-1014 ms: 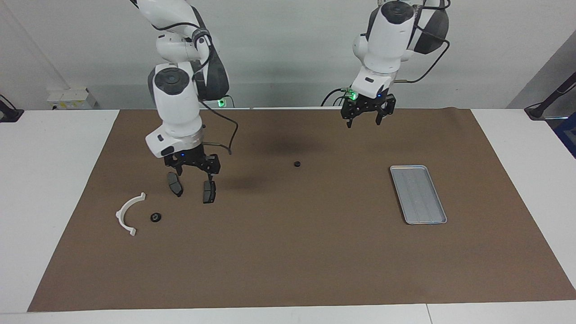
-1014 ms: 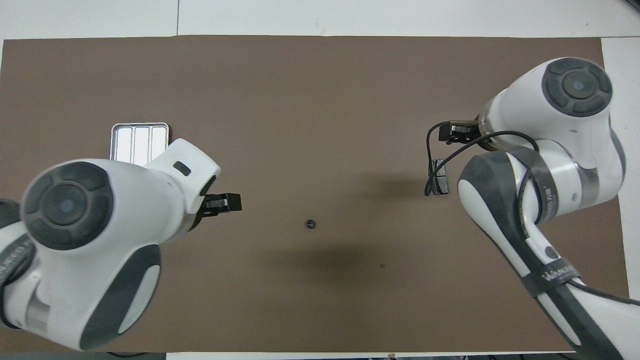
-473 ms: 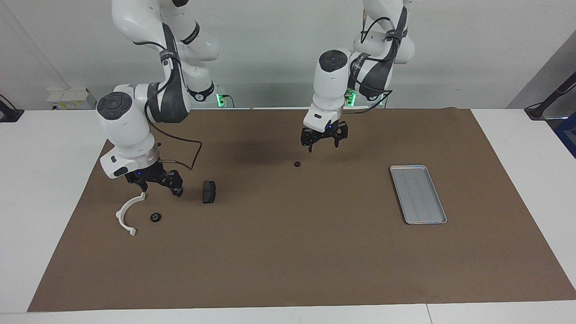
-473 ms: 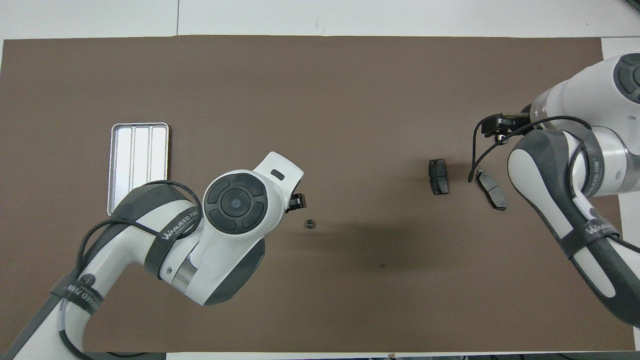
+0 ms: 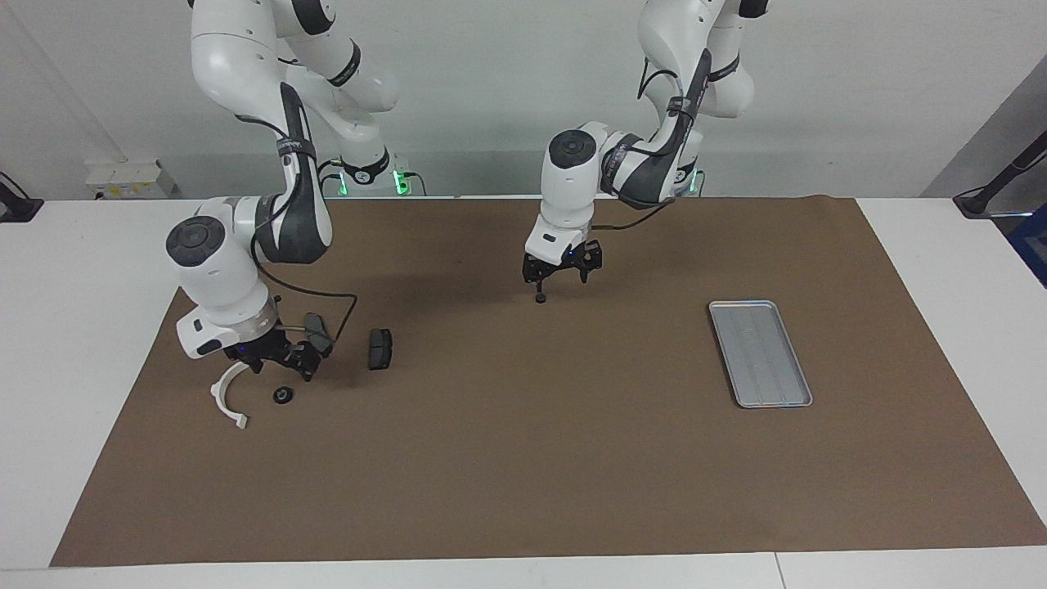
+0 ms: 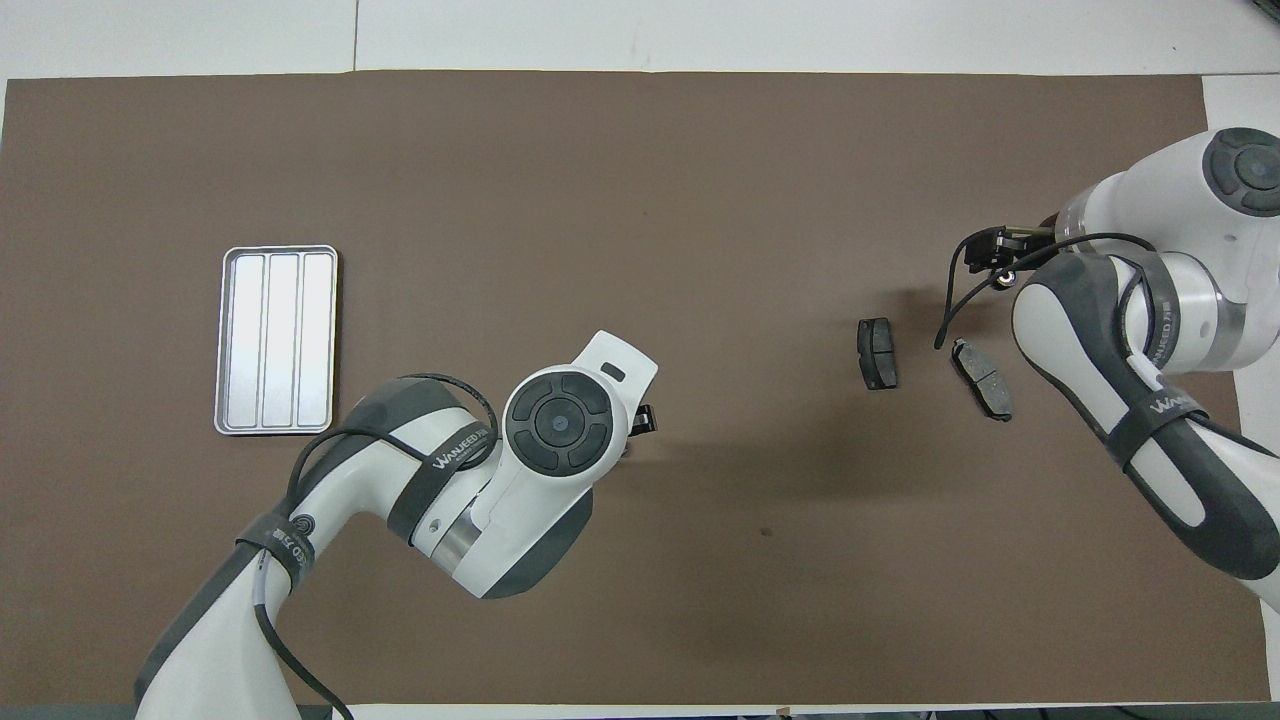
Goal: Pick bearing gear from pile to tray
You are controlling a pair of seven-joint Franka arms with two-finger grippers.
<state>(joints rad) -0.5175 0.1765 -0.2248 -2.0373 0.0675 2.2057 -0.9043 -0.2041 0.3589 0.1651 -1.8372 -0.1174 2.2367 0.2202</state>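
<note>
A small black round bearing gear (image 5: 540, 298) lies alone on the brown mat, mid-table. My left gripper (image 5: 561, 282) hangs open just above it, one fingertip almost over the gear; in the overhead view the left gripper (image 6: 645, 420) and its wrist hide the gear. The pile lies toward the right arm's end: a white arc bracket (image 5: 228, 397), a second black round piece (image 5: 283, 395) and two dark brake pads (image 5: 379, 348) (image 5: 315, 327). My right gripper (image 5: 285, 370) is open, low over the pile, between the bracket and the nearer pad. The silver tray (image 5: 761, 353) holds nothing.
The brown mat (image 5: 523, 458) covers most of the white table. The tray (image 6: 278, 340) sits toward the left arm's end, about a third of the mat's length from the lone gear. The right arm (image 6: 1130, 330) hides the bracket and part of the second round piece from overhead.
My left gripper has swung from beside the tray to mid-table and come down over the lone gear. My right gripper has moved off the brake pads and dropped beside the bracket.
</note>
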